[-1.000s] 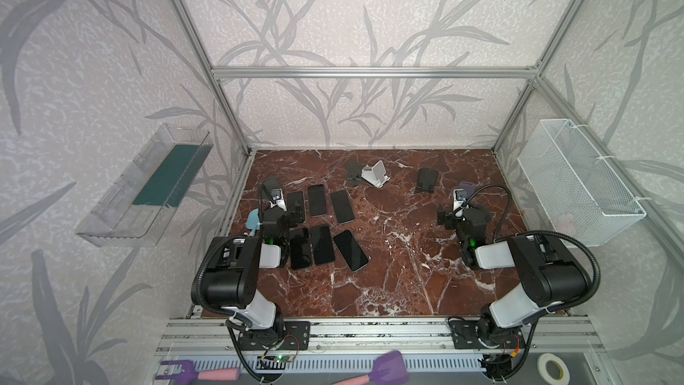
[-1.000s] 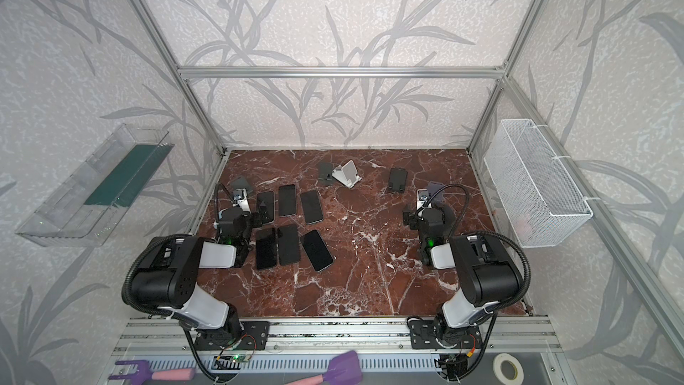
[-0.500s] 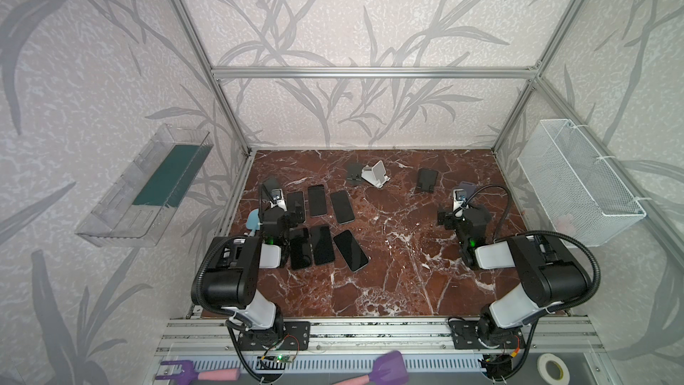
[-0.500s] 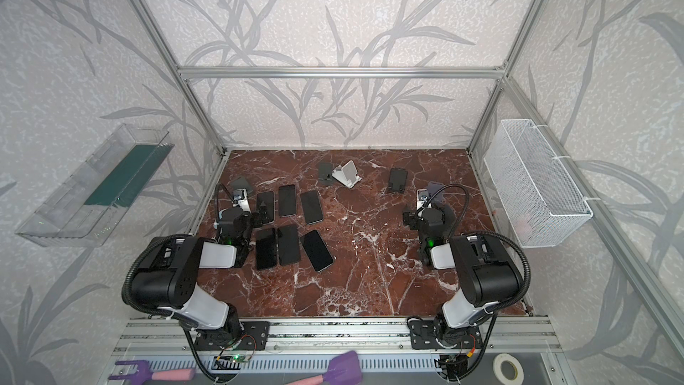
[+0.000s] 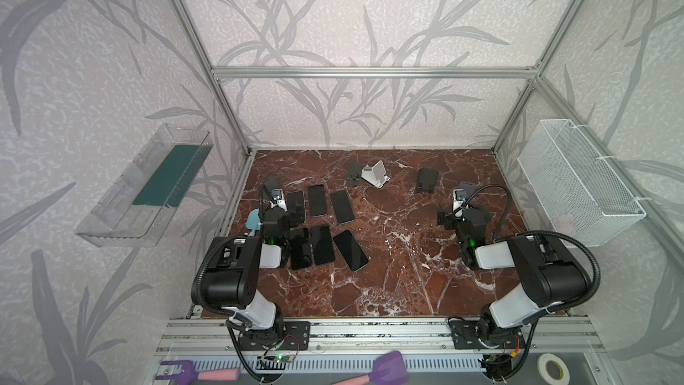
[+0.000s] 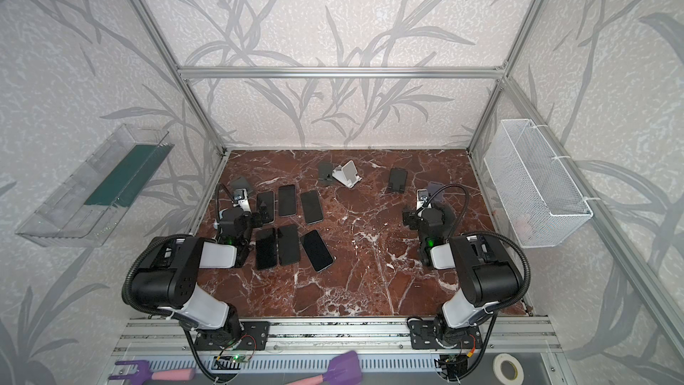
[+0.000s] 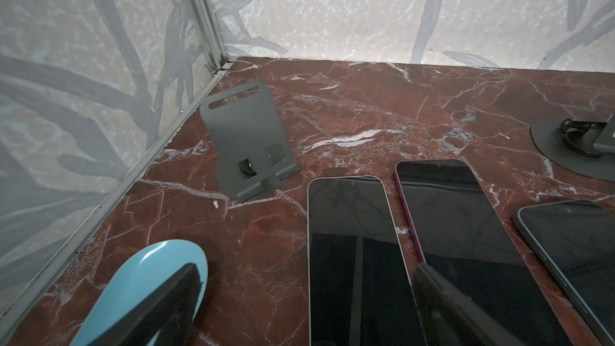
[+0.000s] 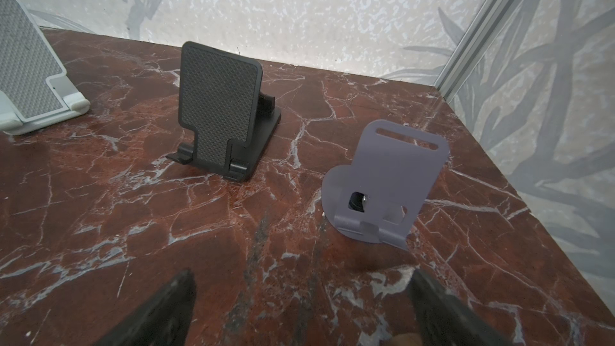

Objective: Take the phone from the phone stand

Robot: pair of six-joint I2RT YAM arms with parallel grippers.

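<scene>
- Tabletop (image 5: 407, 283): red-brown marble, walled at the left, rear and right edges.
- Phones (image 5: 322, 245): six, all lying flat and screen up on the marble itself. They form two rows of three in the left half of the tabletop, close to the left edge.
- Grey stand (image 7: 243, 141): upright near the left edge, just behind the rear row of phones.
- Dark stand (image 5: 354, 172) and white stand (image 5: 376, 174): just beside each other near the middle of the rear edge. Whether they touch cannot be told.
- Black stand (image 8: 219, 108): upright near the rear edge, right of centre.
- Lilac stand (image 8: 392, 174): upright near the right edge, well apart from the phones.
- Left pincer (image 7: 306, 269): jaws spread wide, gripping nothing. It sits low by the left edge. One finger (image 7: 173, 294) is over a blue object (image 7: 149, 267); the other is over the adjoining edges of two rear-row phones.
- Right pincer (image 8: 301, 276): jaws spread wide, gripping nothing. It sits low over bare marble near the right edge, facing the lilac stand.
</scene>
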